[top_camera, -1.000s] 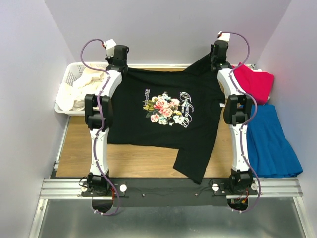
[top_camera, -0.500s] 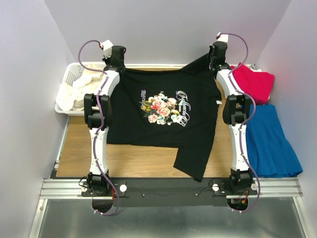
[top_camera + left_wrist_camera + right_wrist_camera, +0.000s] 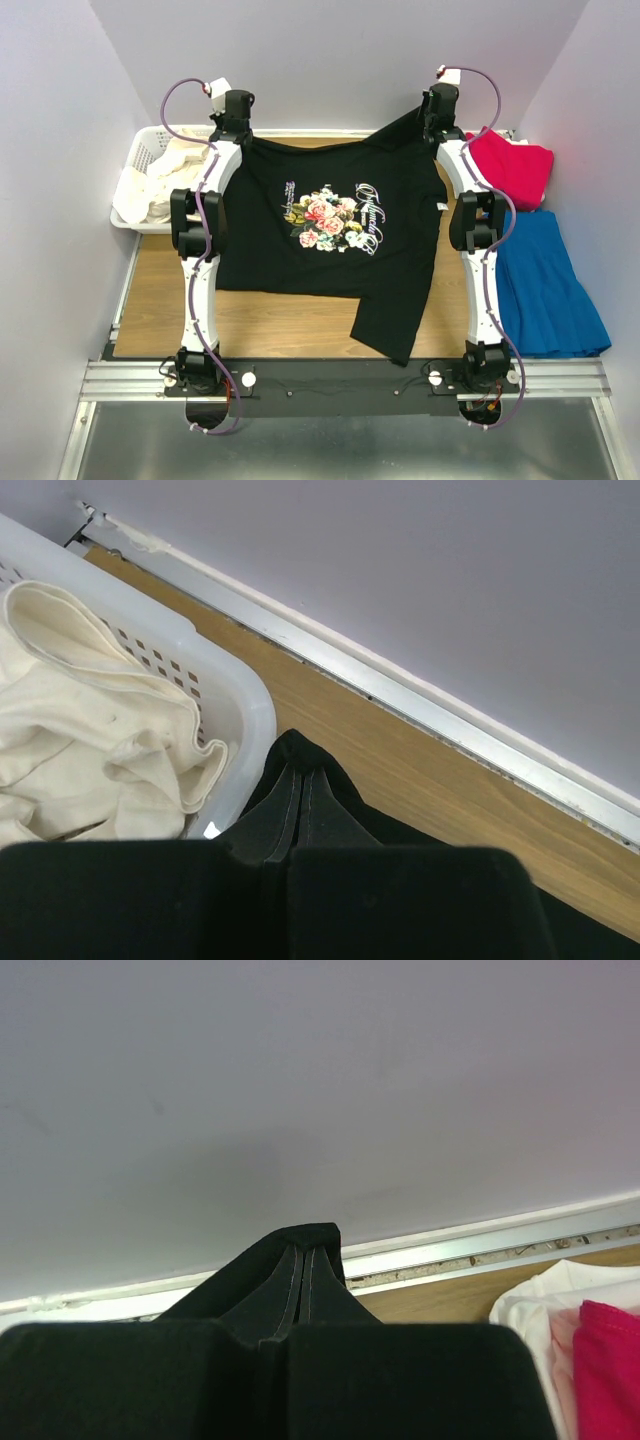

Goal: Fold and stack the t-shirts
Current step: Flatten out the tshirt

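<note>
1. The left gripper (image 3: pixel 300 785) has its fingers pressed together, pinching the far left edge of the black cotton t-shirt (image 3: pixel 330 230) with a pink-rose print and white lettering.
2. The right gripper (image 3: pixel 302 1260) is closed tight on the same shirt's far right corner, which lifts off the table up to its fingers.
3. Back from both pairs of fingers, toward the arm bases, the shirt lies print-up on the wooden table (image 3: pixel 280 325).
4. Just left of the left fingers sits a white plastic lattice basket (image 3: pixel 215 670) holding crumpled cream-white shirts (image 3: pixel 90 720).
5. Right of the right fingers lies a crimson red shirt (image 3: pixel 610 1370), and a blue folded garment (image 3: pixel 545 290) lies farther back.
</note>
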Tool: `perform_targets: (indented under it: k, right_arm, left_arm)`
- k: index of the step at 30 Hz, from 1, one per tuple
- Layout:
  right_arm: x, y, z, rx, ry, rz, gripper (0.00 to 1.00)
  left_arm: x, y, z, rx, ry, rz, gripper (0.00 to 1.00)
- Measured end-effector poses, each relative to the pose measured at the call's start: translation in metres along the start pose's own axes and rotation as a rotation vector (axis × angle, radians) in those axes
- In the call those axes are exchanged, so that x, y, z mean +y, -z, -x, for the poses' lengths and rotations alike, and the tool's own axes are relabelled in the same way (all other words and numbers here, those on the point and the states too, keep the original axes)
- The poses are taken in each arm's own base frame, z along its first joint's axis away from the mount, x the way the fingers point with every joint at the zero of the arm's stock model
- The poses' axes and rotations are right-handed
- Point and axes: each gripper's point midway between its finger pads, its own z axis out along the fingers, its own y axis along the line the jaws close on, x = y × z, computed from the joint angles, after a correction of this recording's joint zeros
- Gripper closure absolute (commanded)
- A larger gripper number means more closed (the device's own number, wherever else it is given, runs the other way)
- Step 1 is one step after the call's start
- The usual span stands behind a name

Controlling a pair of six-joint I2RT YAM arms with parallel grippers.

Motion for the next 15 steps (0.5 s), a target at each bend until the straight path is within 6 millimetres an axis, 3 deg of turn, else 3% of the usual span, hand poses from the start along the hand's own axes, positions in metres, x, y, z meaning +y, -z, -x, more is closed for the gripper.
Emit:
perform_targets:
  k: [8, 12, 15]
  right_arm:
    - [-0.004, 0.005, 0.011, -0.014, 0.009, -0.019, 0.99]
    - [-0.015, 0.016, 0.039, -0.041, 0.004, -0.045, 0.99]
    - [-0.026, 0.032, 0.074, -0.084, -0.003, -0.073, 0.99]
  left_arm:
    - [-0.010, 0.002, 0.004, 0.007, -0.006, -0.055, 1.00]
    - [-0.014, 0.003, 0.002, 0.016, -0.007, -0.076, 1.00]
    - [-0.017, 0.003, 0.001, 0.025, -0.009, -0.096, 1.00]
